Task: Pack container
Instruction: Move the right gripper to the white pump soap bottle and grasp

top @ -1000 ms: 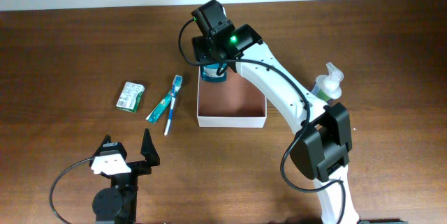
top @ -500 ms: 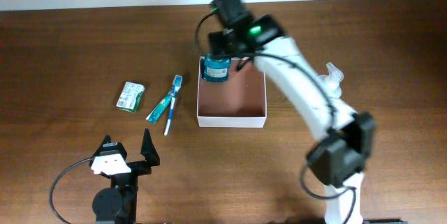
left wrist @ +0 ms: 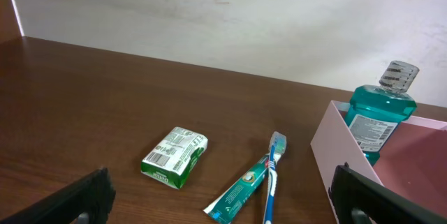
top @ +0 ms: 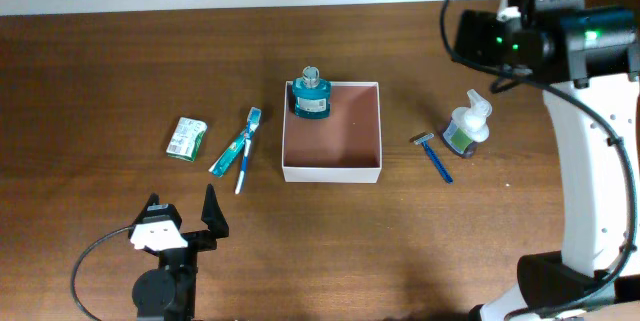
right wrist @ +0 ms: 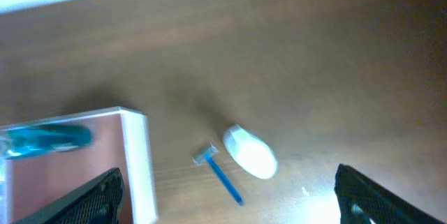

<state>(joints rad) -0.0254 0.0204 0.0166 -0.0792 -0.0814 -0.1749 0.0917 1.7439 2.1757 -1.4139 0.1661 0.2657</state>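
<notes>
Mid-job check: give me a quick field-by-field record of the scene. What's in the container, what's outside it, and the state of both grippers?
container: square box with white walls, reddish-brown inside, mid-table
in container: teal mouthwash bottle, upright in the far-left corner
left of container: toothbrush, toothpaste tube, green-and-white packet
right of container: blue razor, pump bottle
left gripper: open, empty, near the table's front edge
right gripper: open, empty, raised, looking down on razor and pump bottle
</notes>
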